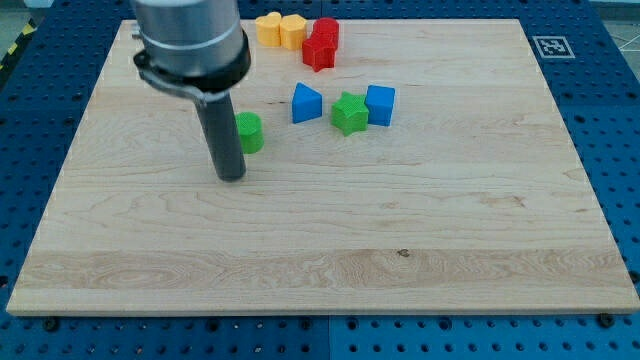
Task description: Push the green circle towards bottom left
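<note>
The near half of the wooden board [330, 260], toward the view's bottom edge, carries a small dark knot in the grain and nothing stands on it. Further up, left of the board's middle, my tip [231, 177] rests on the wood at the end of the straight dark rod; it is a bare rod end with no jaws, holding nothing. The green circle [249, 132] stands just up and to the view's right of my tip, its left side hidden behind the rod, so I cannot tell whether rod and block touch. It lies in the upper left part of the board, well away from the bottom left corner. To the view's right of it, near the board's centre line, a row of three sits close together: a blue triangle-like block [306, 103], a green star [349, 113] and a blue cube [380, 104], the star touching or nearly touching the cube. Farthest off, by the top edge, two yellow blocks [279, 29] stand side by side, with two red blocks [321, 44] just to their right, one behind the other. The arm's grey body covers part of the top edge, left of the middle.
</note>
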Robot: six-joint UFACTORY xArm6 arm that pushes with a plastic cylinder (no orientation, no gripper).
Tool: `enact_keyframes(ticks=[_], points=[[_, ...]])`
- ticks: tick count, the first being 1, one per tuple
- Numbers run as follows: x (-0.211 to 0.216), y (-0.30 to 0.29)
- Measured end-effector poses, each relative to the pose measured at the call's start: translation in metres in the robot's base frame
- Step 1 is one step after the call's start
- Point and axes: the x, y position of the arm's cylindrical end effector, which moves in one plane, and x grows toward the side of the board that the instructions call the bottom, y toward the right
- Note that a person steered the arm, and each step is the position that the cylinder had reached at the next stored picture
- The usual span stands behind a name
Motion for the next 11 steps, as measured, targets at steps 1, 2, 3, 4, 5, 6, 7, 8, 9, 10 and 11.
enact_keyframes(ticks=[1, 2, 3, 4, 5, 6, 7, 8, 9, 10, 11], points=[[-0.027, -0.001], [-0.043, -0.001], [-0.074, -0.026], [-0.104, -0.019], [-0.099, 0.013], [-0.077, 0.036], [-0.055, 0.048], [-0.022, 0.06], [0.009, 0.065], [0.033, 0.062], [0.045, 0.033]])
